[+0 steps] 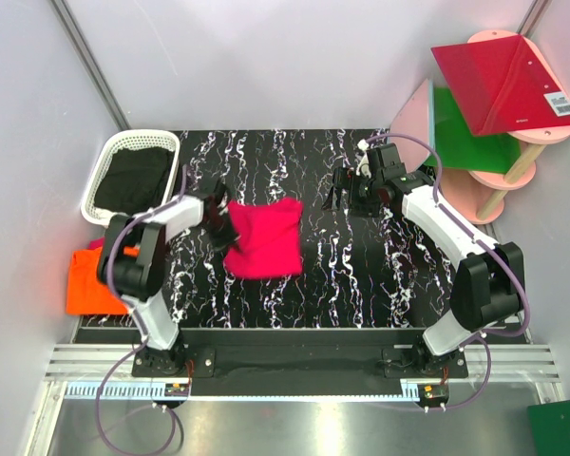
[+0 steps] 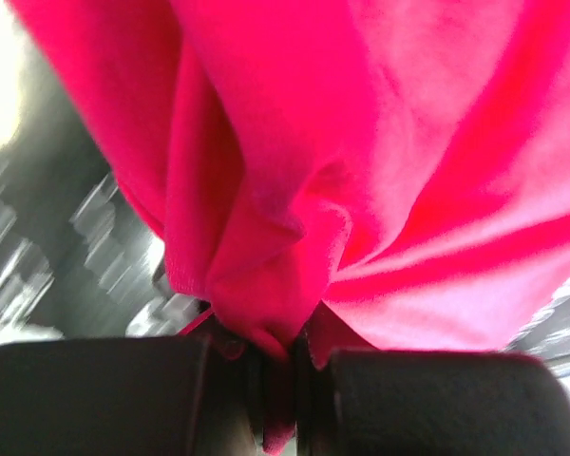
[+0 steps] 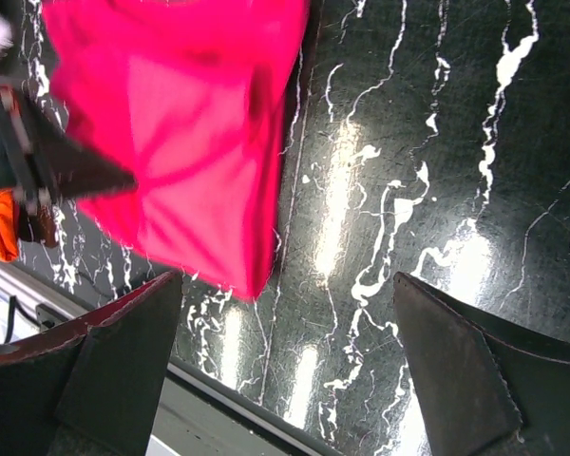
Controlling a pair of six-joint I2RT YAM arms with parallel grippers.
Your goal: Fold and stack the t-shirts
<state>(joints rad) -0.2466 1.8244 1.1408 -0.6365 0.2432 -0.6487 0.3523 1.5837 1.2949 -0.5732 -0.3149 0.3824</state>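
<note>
The left claw point(image 2: 280, 353) is clamped on a bunched fold of the pink t-shirt point(image 1: 263, 237), its two dark halves pressed nearly together with a tongue of cloth squeezed into the narrow slit between them. From that pinch the fabric is drawn outward in deep creases and fills most of the left wrist view. From above, the grip is seen at the middle of the shirt's left edge. Whether that edge is raised off the worktop point(image 1: 361, 275) cannot be told. The shirt itself is laid as a rough, already doubled square on the black, white-veined worktop, left of centre, with its edges slightly uneven. The right claw point(image 3: 285, 366) is held wide apart with nothing between its halves. It is poised over bare worktop to the right of the pink t-shirt and well apart from it. The orange t-shirt point(image 1: 90, 280) is found at the far left edge, beside the left arm point(image 1: 138, 256), lying flat and partly hidden by it. Just beyond it a white basket point(image 1: 147, 135) is placed, and a dark cloth point(image 1: 133, 180) is held inside.
</note>
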